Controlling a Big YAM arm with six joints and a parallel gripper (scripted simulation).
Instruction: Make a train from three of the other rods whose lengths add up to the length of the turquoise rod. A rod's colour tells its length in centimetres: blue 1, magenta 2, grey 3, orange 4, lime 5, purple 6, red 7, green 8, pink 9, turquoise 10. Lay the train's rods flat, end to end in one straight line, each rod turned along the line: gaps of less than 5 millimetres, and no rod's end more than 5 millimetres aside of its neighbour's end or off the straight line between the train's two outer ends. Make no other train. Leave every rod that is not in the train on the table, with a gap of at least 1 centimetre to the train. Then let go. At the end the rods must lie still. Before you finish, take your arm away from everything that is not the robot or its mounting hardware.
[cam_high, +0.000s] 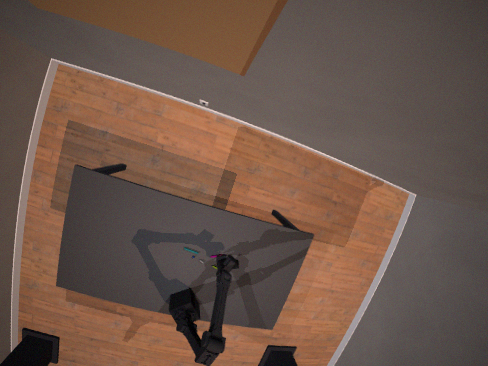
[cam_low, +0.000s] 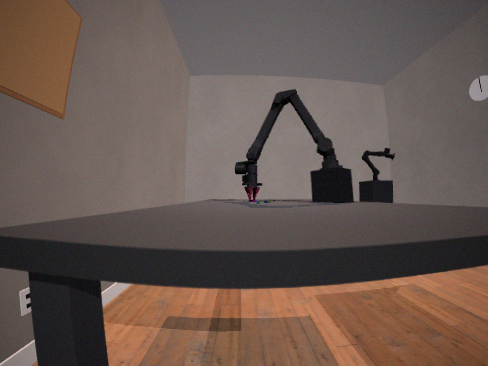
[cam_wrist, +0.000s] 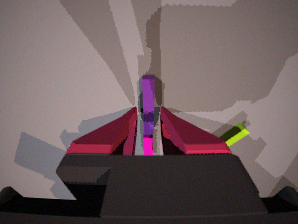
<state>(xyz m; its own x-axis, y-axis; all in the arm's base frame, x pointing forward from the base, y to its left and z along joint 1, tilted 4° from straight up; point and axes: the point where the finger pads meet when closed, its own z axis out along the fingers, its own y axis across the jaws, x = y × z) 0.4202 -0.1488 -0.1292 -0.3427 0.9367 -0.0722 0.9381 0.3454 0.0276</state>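
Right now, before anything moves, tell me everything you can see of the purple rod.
The purple rod is a slim, straight bar with flat faces and a matt, plastic-like look, darker at its far end and across a band midway. It appears to lie flat on the table, lined up with the magenta rod; contact there is unclear. The gripper straddles it, fingers apart, with space either side.
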